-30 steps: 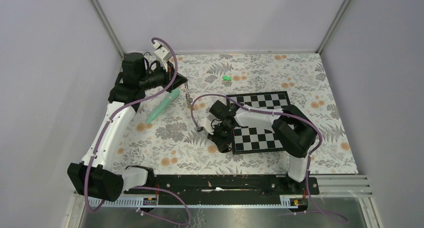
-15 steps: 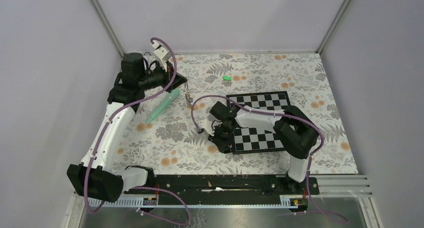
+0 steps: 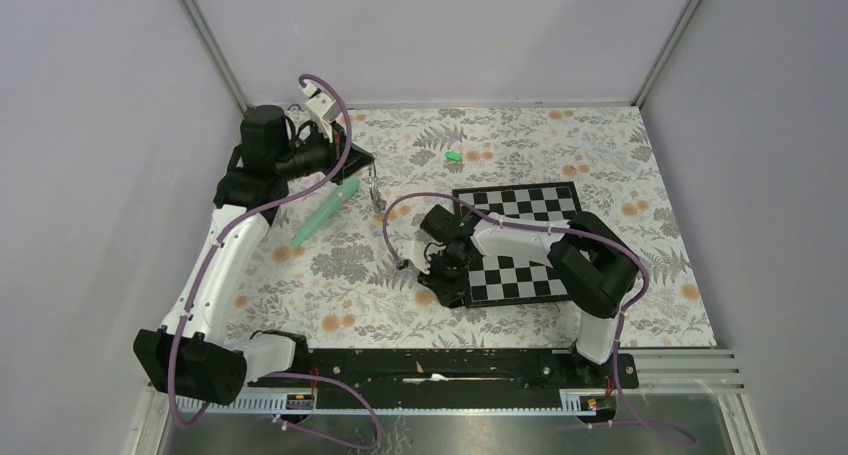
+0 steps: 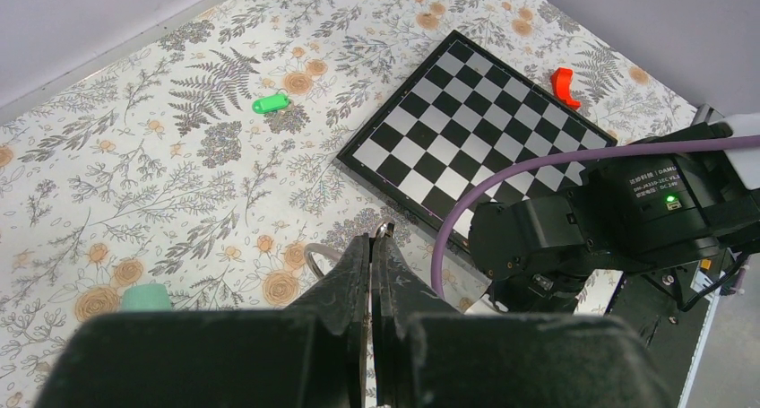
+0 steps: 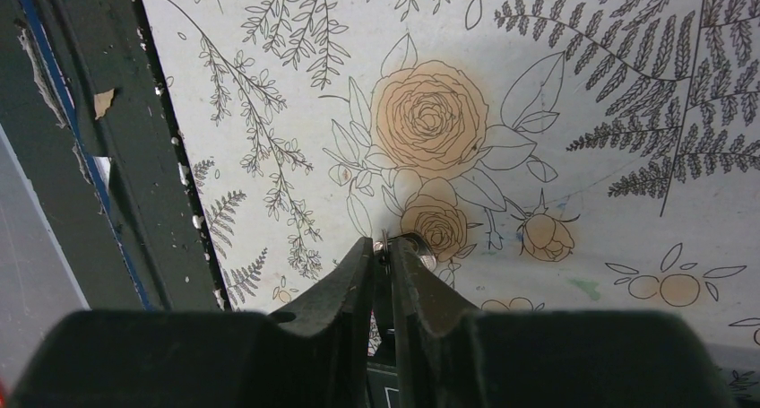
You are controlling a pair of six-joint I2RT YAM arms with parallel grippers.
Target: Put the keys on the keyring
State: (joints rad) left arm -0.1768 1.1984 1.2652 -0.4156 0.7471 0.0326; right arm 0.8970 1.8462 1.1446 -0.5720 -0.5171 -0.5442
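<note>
The keyring (image 3: 376, 195) hangs just beyond the tip of the left end effector (image 4: 372, 242), over the far left part of the desk (image 3: 340, 295). In the left wrist view a thin silvery loop curves out beside the black fingers, and a small metal bit shows at their very tip. The colours of any keys on the ring are too small to make out. The left end effector's fingers are pressed together, pinching the keyring.

The green key (image 4: 270, 103) lies flat on the floral cloth, well apart from both arms, beyond the far left corner of the chessboard (image 4: 475, 121).

The right end effector (image 5: 384, 247) points down at the desk just beside the chessboard's near left edge. Its fingers stand almost together, pinching a small silvery piece (image 5: 387, 240) that pokes out over a printed orange rose. Its head is hidden between the fingers, so it cannot be told whether this is the black-headed key.

A long teal stick (image 3: 325, 212) lies slanted on the cloth near the left arm, just left of the hanging keyring. A small red piece (image 4: 563, 83) rests on the cloth close by the chessboard's right edge.
</note>
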